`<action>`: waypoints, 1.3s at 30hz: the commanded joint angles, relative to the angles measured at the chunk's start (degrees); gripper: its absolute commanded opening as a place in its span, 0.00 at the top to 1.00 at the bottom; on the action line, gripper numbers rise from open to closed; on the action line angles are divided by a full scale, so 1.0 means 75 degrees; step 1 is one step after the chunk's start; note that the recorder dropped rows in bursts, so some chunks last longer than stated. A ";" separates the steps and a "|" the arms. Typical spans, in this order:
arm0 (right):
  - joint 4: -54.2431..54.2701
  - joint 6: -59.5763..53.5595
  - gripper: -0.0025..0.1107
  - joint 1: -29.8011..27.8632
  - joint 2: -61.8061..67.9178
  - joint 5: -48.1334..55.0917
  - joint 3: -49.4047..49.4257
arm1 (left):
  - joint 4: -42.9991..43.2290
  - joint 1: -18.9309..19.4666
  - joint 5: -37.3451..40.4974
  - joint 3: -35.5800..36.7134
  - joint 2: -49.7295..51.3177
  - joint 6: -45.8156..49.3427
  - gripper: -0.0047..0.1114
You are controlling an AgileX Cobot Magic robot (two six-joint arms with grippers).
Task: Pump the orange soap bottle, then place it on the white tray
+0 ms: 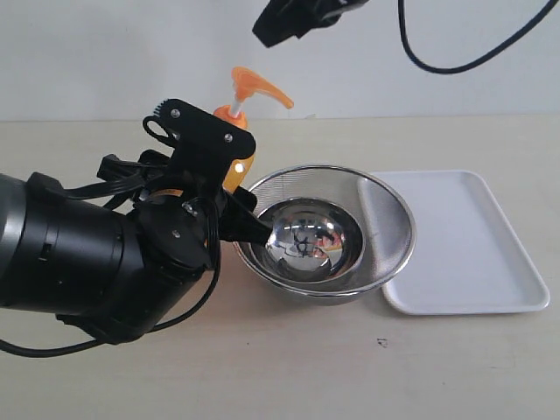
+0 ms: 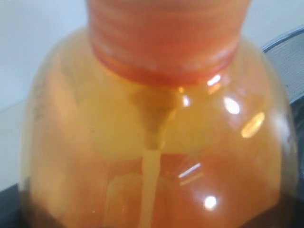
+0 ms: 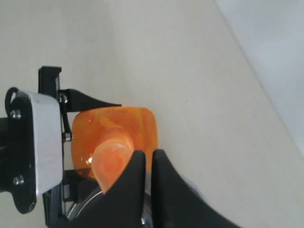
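Note:
The orange soap bottle (image 1: 239, 168) is held tilted left of the bowls, its orange pump head (image 1: 255, 87) raised on the white stem. My left gripper (image 1: 229, 188) is shut on the bottle's body, and the bottle (image 2: 156, 142) fills the left wrist view. The right wrist view looks down on the bottle (image 3: 137, 126) and its pump head (image 3: 111, 156), with the left arm's fingers on either side. My right gripper (image 3: 148, 159) is shut with nothing in it and hangs above the pump head, apart from it; it shows as a dark shape (image 1: 297, 19) at the top. The white tray (image 1: 472, 254) lies at the right.
A round steel mesh bowl (image 1: 389, 219) holds a smaller shiny steel bowl (image 1: 311, 241) and sits between the bottle and the tray, overlapping the tray's left rim. A black cable (image 1: 437, 61) hangs at the top right. The left arm's bulky black body (image 1: 87, 262) covers the table's left side.

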 commanded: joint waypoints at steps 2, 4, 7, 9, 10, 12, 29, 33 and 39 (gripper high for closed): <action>-0.0058 -0.0157 0.98 -0.0004 -0.0348 -0.0280 -0.0003 | 0.0143 -0.0021 -0.0067 -0.0074 -0.0075 -0.0110 0.92; -0.0062 -0.0157 0.98 -0.0004 -0.0328 -0.0280 -0.0003 | 0.0143 -0.0021 -0.0067 -0.0074 -0.0075 -0.0110 0.92; -0.0062 -0.0157 0.98 -0.0004 -0.0316 -0.0299 0.0012 | 0.0143 -0.0021 -0.0067 -0.0074 -0.0075 -0.0110 0.92; -0.0062 -0.0157 0.98 -0.0004 -0.0316 -0.0299 0.0012 | 0.0143 -0.0021 -0.0067 -0.0074 -0.0075 -0.0110 0.92; -0.0062 -0.0162 0.98 -0.0004 -0.0316 -0.0241 0.0012 | 0.0143 -0.0021 -0.0067 -0.0074 -0.0075 -0.0110 0.92; -0.0062 -0.0141 0.98 -0.0004 -0.0316 -0.0186 0.0012 | 0.0143 -0.0021 -0.0067 -0.0074 -0.0075 -0.0110 0.92; 0.0126 -0.0106 0.98 0.0220 0.0247 0.0167 0.0012 | 0.0049 -0.0021 -0.0067 -0.0074 -0.0075 -0.0110 0.92; 0.0142 -0.0092 0.98 0.0220 0.0289 0.0278 0.0012 | 0.0049 -0.0021 -0.0067 -0.0074 -0.0075 -0.0110 0.92; 0.0161 -0.0092 0.98 0.0220 0.0507 0.0647 0.0012 | 0.0049 -0.0021 -0.0067 -0.0074 -0.0075 -0.0110 0.92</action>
